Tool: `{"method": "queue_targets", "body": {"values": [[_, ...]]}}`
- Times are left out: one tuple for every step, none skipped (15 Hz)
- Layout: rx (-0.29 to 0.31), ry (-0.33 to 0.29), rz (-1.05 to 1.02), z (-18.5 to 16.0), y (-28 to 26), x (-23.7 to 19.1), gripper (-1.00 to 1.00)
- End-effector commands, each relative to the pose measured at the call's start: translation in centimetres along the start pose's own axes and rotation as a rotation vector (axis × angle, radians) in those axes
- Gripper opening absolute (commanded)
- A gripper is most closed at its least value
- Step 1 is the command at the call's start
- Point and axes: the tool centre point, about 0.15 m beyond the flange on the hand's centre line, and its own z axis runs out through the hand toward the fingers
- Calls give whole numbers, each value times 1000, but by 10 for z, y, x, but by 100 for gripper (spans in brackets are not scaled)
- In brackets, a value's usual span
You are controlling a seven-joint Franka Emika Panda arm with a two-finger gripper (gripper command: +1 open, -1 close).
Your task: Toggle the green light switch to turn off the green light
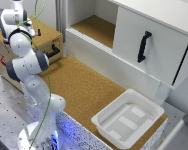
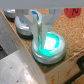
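The green light switch [image 2: 47, 49] is a round grey puck with a domed top that glows bright green. It sits on a cardboard box [image 2: 25, 52] in the wrist view. My gripper [image 2: 42, 36] hangs directly over it, with the pale fingers [image 2: 34, 22] converging to meet at the tips above the glowing dome, shut on nothing. In the exterior view my gripper [image 1: 37, 32] is over the cardboard box [image 1: 53, 36] at the exterior view's left, and the arm hides the switch there.
A second round unlit puck [image 2: 22, 23] sits just beyond the green one on the box. A cork-covered table [image 1: 84, 85] holds a white bin [image 1: 128, 118]. A white cabinet with a black handle [image 1: 143, 46] stands at the back right.
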Motion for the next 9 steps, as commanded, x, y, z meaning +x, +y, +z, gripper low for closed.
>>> {"method": "queue_targets", "body": {"values": [[2, -3, 32, 26, 6, 13, -100], [-6, -17, 37, 38, 8, 16, -100], [0, -33, 37, 48, 9, 17, -100], [-6, -37, 32, 51, 7, 17, -100], [-1, -38, 27, 49, 5, 16, -100], [-6, -31, 19, 42, 3, 15, -100], [2, -8, 14, 24, 3, 15, -100], [-11, 27, 9, 1, 3, 16, -100], [-48, 42, -8, -15, 4, 19, -100]]}}
